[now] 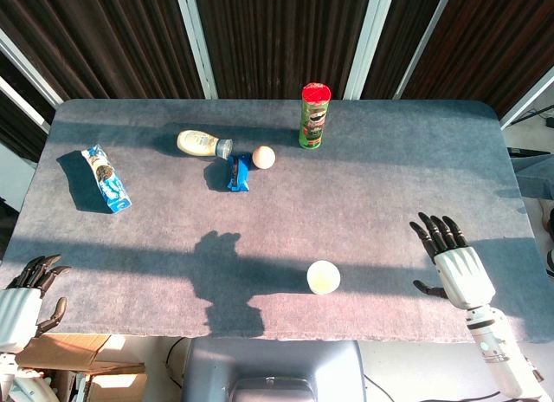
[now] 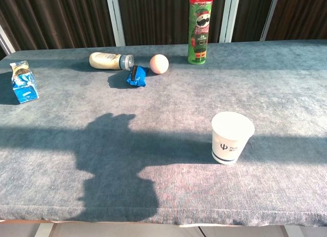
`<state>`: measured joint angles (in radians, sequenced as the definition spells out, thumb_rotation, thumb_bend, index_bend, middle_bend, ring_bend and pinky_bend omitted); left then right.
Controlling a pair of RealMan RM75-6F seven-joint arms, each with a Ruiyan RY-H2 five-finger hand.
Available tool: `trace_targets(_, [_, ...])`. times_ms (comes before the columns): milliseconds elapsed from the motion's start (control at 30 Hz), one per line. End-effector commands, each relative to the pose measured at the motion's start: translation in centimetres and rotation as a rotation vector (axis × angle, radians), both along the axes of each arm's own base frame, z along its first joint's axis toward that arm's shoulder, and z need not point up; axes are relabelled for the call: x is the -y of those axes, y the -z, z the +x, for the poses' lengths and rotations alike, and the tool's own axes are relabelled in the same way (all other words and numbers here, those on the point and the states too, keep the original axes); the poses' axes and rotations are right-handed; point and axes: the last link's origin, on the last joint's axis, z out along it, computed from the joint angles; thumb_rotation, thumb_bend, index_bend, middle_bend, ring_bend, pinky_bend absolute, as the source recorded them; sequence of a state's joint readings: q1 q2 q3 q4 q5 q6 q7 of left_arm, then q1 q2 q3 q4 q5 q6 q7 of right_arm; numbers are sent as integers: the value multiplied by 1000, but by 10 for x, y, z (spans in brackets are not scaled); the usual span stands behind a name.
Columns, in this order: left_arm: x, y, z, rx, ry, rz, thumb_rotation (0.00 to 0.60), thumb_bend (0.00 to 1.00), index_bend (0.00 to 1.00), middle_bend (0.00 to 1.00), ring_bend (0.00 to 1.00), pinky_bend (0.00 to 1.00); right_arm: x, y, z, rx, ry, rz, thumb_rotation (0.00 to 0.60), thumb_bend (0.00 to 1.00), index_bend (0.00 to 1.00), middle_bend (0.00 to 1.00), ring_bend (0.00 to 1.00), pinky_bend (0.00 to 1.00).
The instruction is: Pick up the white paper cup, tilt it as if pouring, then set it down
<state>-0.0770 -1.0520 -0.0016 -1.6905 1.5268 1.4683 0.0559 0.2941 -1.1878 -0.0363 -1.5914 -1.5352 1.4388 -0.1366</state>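
Head view: white paper cup [image 1: 323, 276] stood upright near the surface's [image 1: 372, 194] front edge. The right robot hand [image 1: 456, 265] was spread and empty; the left robot hand [image 1: 24, 300] looked loosely curled and empty.

Chest view: neither showed. That light cup [image 2: 232, 137] could've crumpled or tipped under a hard squeeze.

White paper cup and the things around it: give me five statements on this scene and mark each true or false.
1. The white paper cup stands upright on the table. True.
2. The right hand grips the cup. False: it is open, apart from the cup.
3. The green chip can lies on its side. False: it stands upright.
4. The cream bottle lies on its side. True.
5. The left hand holds the ball. False: it holds nothing, at the table's near corner.
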Motion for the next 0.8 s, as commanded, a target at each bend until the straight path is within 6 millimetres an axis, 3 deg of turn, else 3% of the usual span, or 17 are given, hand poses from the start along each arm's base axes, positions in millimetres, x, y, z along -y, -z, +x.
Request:
trace_targets(33, [0,0,0,1,0,-1,600,460,262,131,100,334,0,1,0,-3,6,5,600,234,89,93,6,124])
trace_targets(300, [-1,1,0,2,1,-6,600,461,262,131,100,333,4,15,6,106,-18,115,600,234,78,92,6,126])
trace_targets(533, [0,1,0,-2,-3,-8,600,461,262,131,99,334,22,47,12,321,15,398,600,180,40,91,8,125])
trace_targets(800, [1,-2,0,0,-4,1,600,460,262,131,100,334,42,95,20,477,51,567,600,178,112,113,34,143])
